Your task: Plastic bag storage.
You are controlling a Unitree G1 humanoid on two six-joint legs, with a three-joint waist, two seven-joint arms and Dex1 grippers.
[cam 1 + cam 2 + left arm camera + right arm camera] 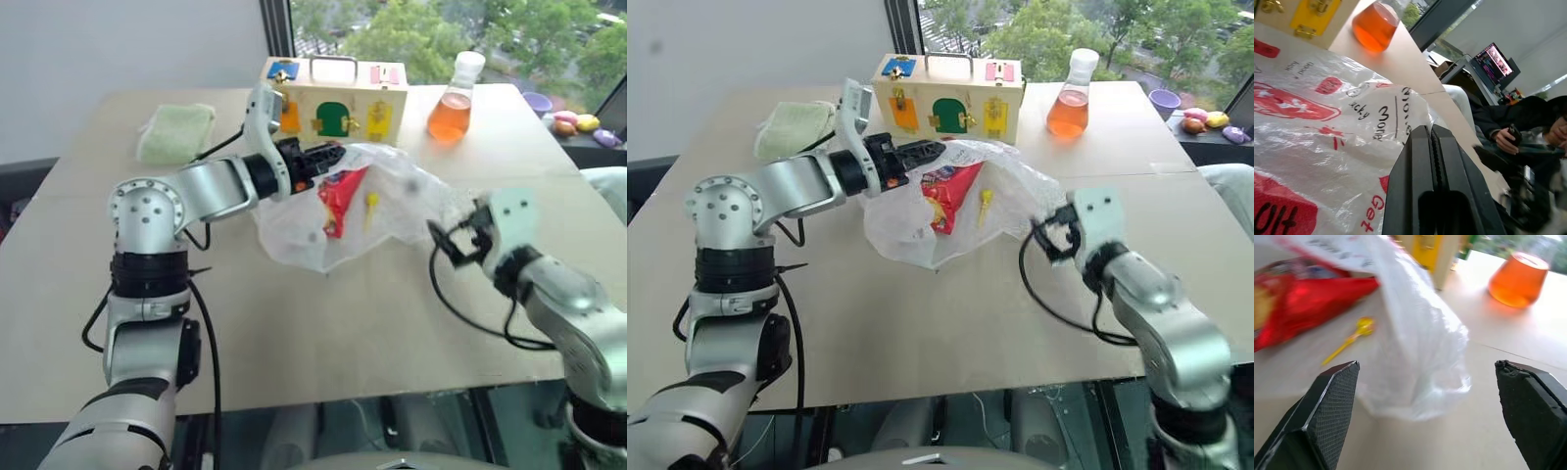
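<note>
The plastic bag (382,211) sits crumpled near the middle of the table (294,333), just in front of the wooden latch box (333,98), its thin white film puffed up and printed with red patches and lettering. Inside it, seen through its open mouth, lie a red chips packet (343,196) and, beside that, a small yellow object (372,204) too small to name.

The left gripper (328,157) is pressed against the bag's upper edge on the side nearest the latch box, its two black fingers (1435,196) closed flat together; whether any film is caught between them I cannot tell. The right gripper (1053,235) hangs at the bag's far side from the left one, just beside the film and not touching it, with its fingers (1332,401) spread wide and nothing between them.

Next to the latch box, on the right gripper's side, stands a flask of orange liquid (453,103). On the box's other side lies a green cloth (176,132).
</note>
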